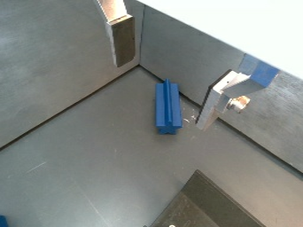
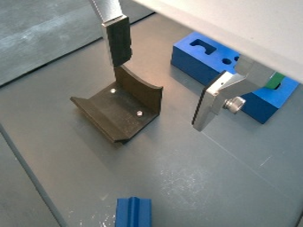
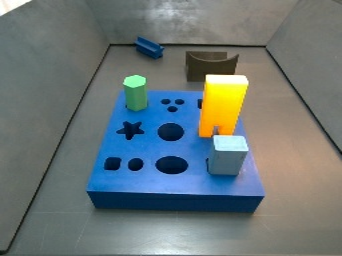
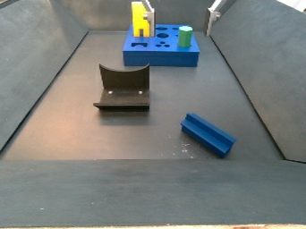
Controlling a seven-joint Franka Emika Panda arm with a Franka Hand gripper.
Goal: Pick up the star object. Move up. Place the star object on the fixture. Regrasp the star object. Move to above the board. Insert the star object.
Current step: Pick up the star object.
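The star object (image 1: 168,107) lies on its side on the floor (image 1: 83,168) close to a corner of the enclosure, well apart from the board (image 3: 147,170) and from the fixture (image 4: 123,88). Because it lies flat and not upright, it cannot go straight into the star-shaped hole (image 3: 130,129); the fixture, with its curved notch facing up, is probably there to cradle it for a regrasp in a better orientation.

The gripper (image 1: 172,71) hangs above the star object in a wrist view, its fingers (image 1: 122,40) spread wide and holding nothing. Only one side view shows it; both open fingers appear at the top edge. The pick-up has not yet begun.

On the board, the green hexagonal peg (image 3: 135,92), yellow block (image 3: 223,104) and pale blue cube (image 3: 229,155) stand seated.
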